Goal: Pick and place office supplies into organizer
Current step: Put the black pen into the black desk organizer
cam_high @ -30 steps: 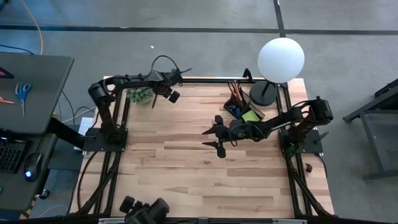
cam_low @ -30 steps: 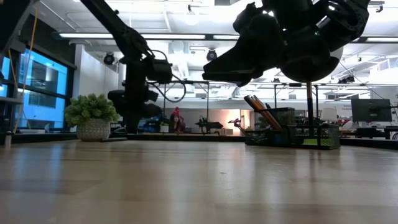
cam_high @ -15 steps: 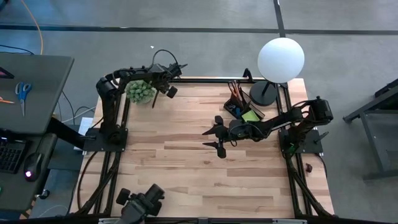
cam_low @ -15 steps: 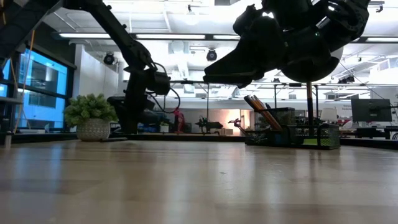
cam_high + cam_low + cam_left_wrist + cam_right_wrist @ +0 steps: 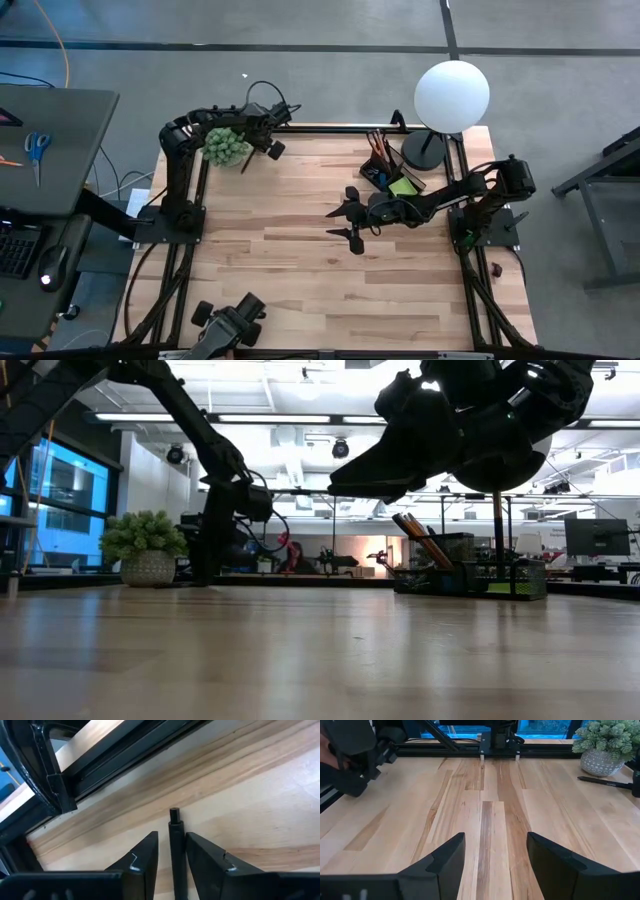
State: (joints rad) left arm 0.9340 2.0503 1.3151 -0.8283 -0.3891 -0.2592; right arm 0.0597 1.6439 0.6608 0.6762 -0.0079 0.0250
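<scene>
Black pen (image 5: 174, 827) flat on the wooden desk (image 5: 300, 270), well to the left of the organizer (image 5: 385, 170) and along the same far edge, just beside the potted plant (image 5: 226, 147). Left gripper (image 5: 171, 855) down low over it, fingers (image 5: 145, 855) astride the barrel with a thin strip of wood showing on either side, so released rather than clamped, by the look of it. Judged as the pick of this pen. To do it well: settle lower until the tips nearly meet the desk, centre the barrel so both pads meet it together, close gently, then lift straight up before swinging right toward the organizer, clear of the plant's leaves. Worth watching: a round barrel pinched off-centre, likely to roll or twist out. Further right, nearer the organizer but apart from it, right gripper (image 5: 345, 215) hanging above bare mid-desk, fingers (image 5: 445, 860) spread wide and empty, waiting; best left parked there, or drawn back if the left arm's path crosses it. At the right end, the organizer itself, already stocked with pencils (image 5: 378, 145) and a lime-green sticky-note pad (image 5: 403, 186); aim the pen, tip down, for the upright slot with the pencils.
</scene>
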